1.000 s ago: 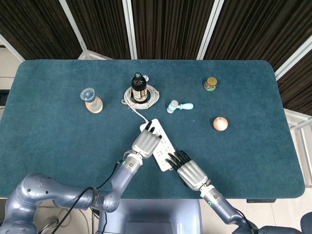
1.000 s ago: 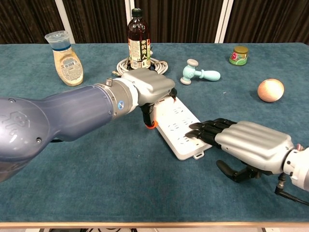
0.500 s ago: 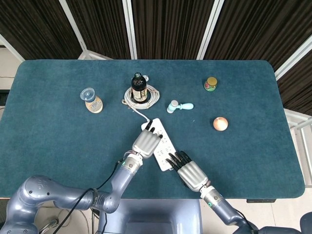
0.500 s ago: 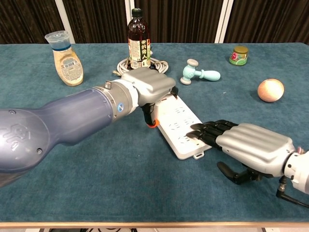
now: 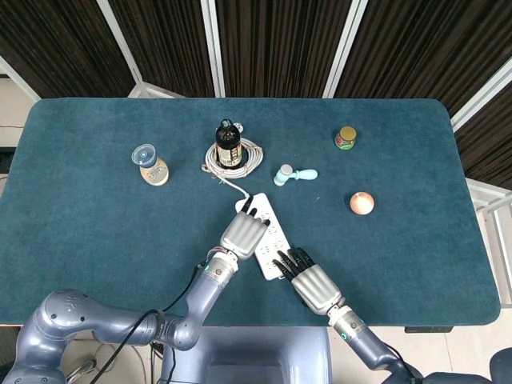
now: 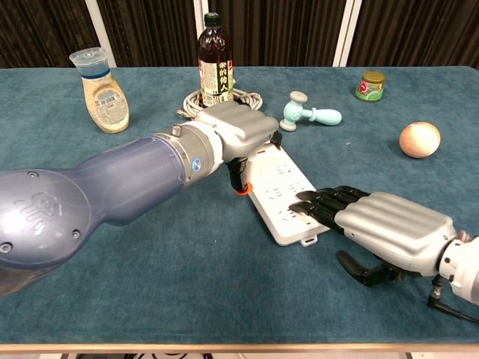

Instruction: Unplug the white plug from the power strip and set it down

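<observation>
The white power strip (image 5: pixel 272 240) (image 6: pixel 282 196) lies slanted on the blue table. My left hand (image 5: pixel 243 232) (image 6: pixel 238 133) is curled over its far end, the thumb down along the strip's left side. The white plug is hidden under that hand, so I cannot tell whether it is held. My right hand (image 5: pixel 310 281) (image 6: pixel 383 224) lies flat at the near end, and its fingertips (image 6: pixel 310 202) press on the strip. A white cable (image 5: pixel 228 186) runs from the strip's far end to a coil (image 5: pixel 250 158) (image 6: pixel 248 97).
A dark bottle (image 5: pixel 229 144) (image 6: pixel 215 60) stands inside the coil. A sauce bottle (image 5: pixel 151 165) (image 6: pixel 101 88) is at the far left. To the right are a teal toy hammer (image 5: pixel 294 174) (image 6: pixel 310 113), a small jar (image 5: pixel 346 138) (image 6: pixel 372 84) and an orange ball (image 5: pixel 362 202) (image 6: pixel 419 139).
My left hand has shifted slightly forward and right over the strip's far end, and the strip turned a little with it. The right hand has barely moved.
</observation>
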Robot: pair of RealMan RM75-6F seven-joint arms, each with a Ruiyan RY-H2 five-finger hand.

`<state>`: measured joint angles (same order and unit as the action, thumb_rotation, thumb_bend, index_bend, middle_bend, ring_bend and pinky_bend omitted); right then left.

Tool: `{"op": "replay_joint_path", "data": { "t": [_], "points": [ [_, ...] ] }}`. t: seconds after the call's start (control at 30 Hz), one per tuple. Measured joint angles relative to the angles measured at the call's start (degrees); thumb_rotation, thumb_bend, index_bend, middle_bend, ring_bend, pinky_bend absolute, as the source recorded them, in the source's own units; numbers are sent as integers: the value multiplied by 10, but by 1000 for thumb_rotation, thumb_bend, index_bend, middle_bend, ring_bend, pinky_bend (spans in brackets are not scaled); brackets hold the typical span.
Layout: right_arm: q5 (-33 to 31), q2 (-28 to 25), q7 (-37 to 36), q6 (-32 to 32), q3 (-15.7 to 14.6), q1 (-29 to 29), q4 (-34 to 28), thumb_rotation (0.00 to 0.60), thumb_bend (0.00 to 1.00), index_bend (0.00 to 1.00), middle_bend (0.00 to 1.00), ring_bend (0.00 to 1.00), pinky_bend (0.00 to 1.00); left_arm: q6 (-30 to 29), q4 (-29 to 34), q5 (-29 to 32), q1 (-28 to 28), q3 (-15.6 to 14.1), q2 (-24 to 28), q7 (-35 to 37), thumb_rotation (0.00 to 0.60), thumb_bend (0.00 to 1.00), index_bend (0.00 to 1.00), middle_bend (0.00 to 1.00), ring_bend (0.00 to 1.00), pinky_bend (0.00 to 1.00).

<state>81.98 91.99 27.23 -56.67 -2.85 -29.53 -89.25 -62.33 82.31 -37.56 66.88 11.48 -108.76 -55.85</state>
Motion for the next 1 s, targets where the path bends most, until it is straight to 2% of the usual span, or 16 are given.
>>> {"op": "replay_joint_path", "data": {
  "t": [1.0],
  "points": [
    [6, 4, 15, 1, -10, 3, -13, 600, 710, 0, 0, 0, 0, -3, 18, -17, -8, 9, 6, 2, 600, 391, 638, 727, 231, 30]
  ]
}}
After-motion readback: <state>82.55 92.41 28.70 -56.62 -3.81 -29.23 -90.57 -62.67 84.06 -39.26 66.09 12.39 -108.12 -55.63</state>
